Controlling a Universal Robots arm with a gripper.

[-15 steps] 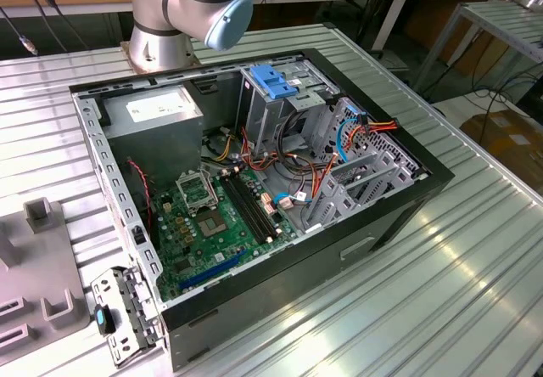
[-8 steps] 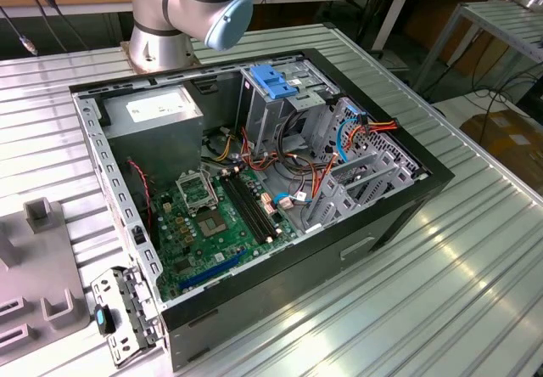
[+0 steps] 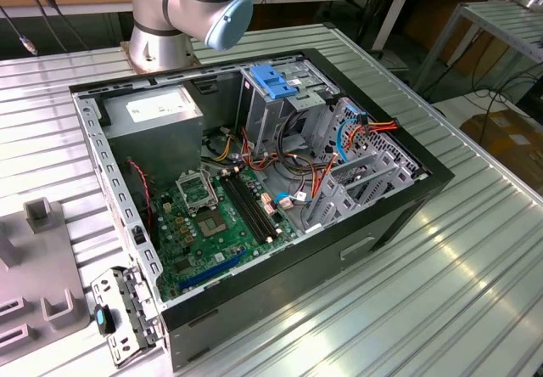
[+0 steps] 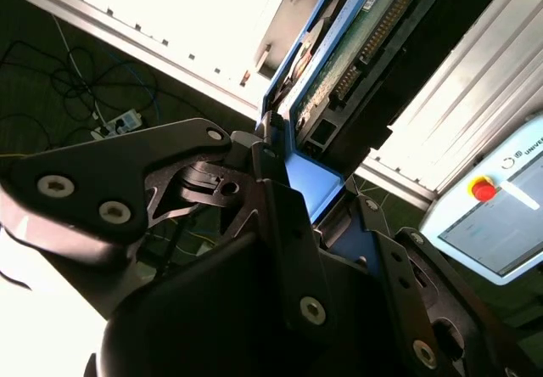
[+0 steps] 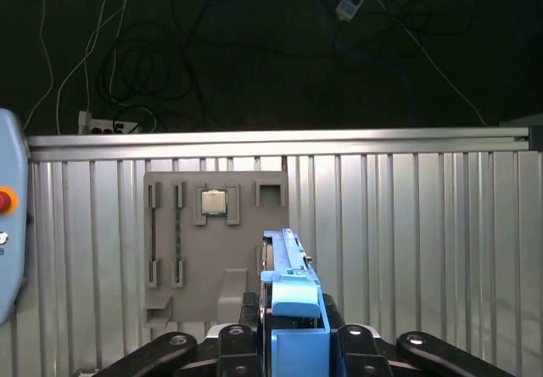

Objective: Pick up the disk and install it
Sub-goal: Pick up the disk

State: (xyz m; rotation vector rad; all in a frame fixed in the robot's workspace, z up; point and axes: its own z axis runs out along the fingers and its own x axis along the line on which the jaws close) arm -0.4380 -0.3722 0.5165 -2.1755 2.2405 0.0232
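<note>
In both wrist views my gripper (image 5: 293,336) (image 4: 307,183) is shut on the disk by its blue end tab. In the first wrist view the disk (image 5: 287,267) stands edge-on, its blue carrier rising between the black fingers (image 5: 242,334), above the ribbed metal table (image 5: 407,224). The second wrist view shows the disk's green circuit-board side (image 4: 356,42) with the blue carrier rail along it. In the exterior view the open computer case (image 3: 399,216) lies on the table, with the tall metal drive cage (image 3: 280,109) at its back.
A grey power-supply box (image 3: 161,109) sits in the case's back corner at the exterior view's left, the motherboard (image 3: 212,216) below it. A grey fixture plate (image 5: 212,241) holding a processor chip (image 5: 214,201) lies on the table. The arm's base (image 3: 170,12) stands behind the case.
</note>
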